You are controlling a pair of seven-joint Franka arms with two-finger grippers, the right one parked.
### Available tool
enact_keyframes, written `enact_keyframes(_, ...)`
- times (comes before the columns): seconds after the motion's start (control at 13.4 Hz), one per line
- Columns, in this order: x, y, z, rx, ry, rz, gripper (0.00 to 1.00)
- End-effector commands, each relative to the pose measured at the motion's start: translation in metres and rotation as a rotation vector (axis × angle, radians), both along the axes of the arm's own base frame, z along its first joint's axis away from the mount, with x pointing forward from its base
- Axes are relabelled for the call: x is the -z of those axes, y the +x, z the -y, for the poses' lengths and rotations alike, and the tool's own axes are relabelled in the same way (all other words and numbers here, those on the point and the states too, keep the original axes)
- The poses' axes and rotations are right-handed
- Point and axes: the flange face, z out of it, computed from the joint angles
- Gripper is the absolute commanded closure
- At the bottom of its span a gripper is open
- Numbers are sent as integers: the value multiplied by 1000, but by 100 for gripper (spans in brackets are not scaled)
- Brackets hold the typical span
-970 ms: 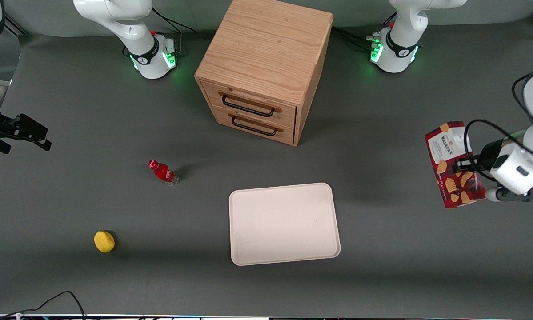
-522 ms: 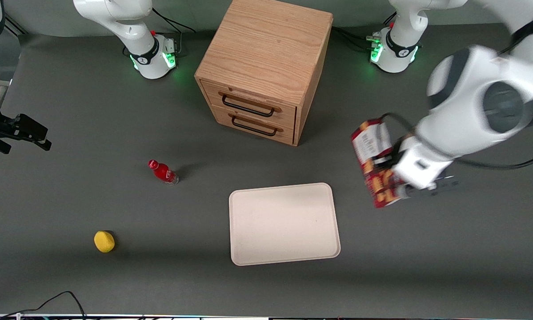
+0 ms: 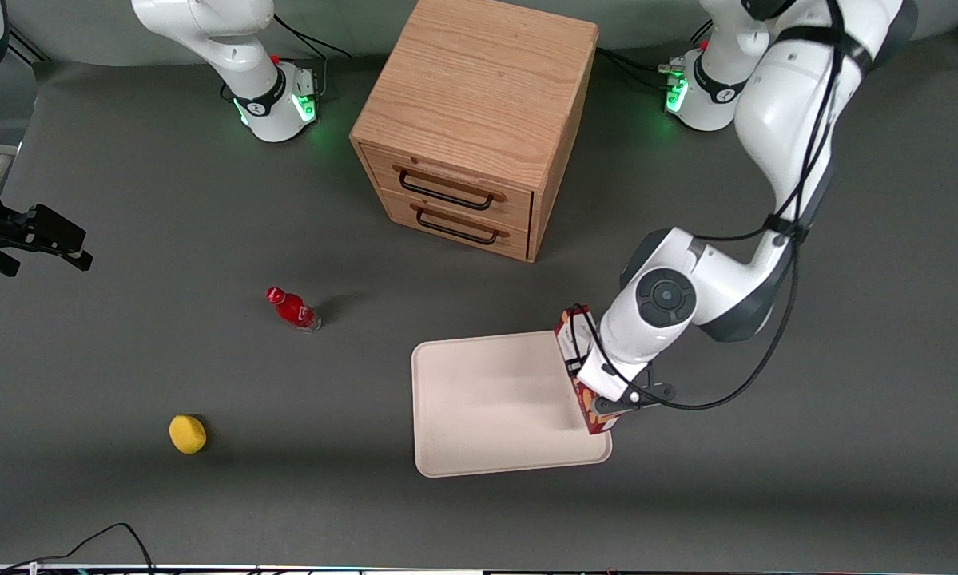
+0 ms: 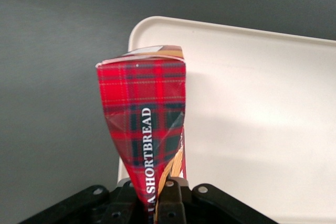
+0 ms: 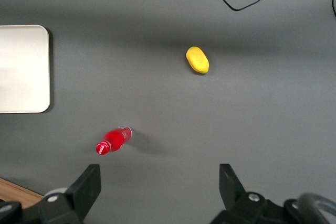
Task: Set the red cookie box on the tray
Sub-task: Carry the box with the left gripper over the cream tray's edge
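- The red cookie box (image 4: 144, 124) is thin card, light and easily crushed; its panel already pinches in where the claw (image 4: 157, 203) clamps it, so grip the narrow sides near the middle, gently
- It hangs over the tray (image 3: 486, 399) at the edge toward the working arm's end of the table (image 3: 127, 200); whether its lower end touches the tray I cannot tell
- A second ago it was held well clear of the tray; now it is over the rim

red cookie box (image 3: 578, 375): partly hidden by arm in front view | gripper (image 4: 157, 203): fingers' tips in view
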Motion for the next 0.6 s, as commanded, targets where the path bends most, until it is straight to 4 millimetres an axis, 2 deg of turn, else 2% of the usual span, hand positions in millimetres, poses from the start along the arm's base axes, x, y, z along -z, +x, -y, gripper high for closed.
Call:
enact_keyframes(0.0,-2,-7,-4,-2,5,52,100)
enact_keyframes(0.07,0,-6,-5,1,8,55,100)
enact_keyframes(0.3,21,-3,-15,23,57,60,100)
enact_keyframes(0.37,22,-2,-15,27,60,60,76)
enact_keyframes(0.45,22,-2,-15,33,66,65,1)
enact_keyframes(0.52,21,-2,-14,31,63,65,0)
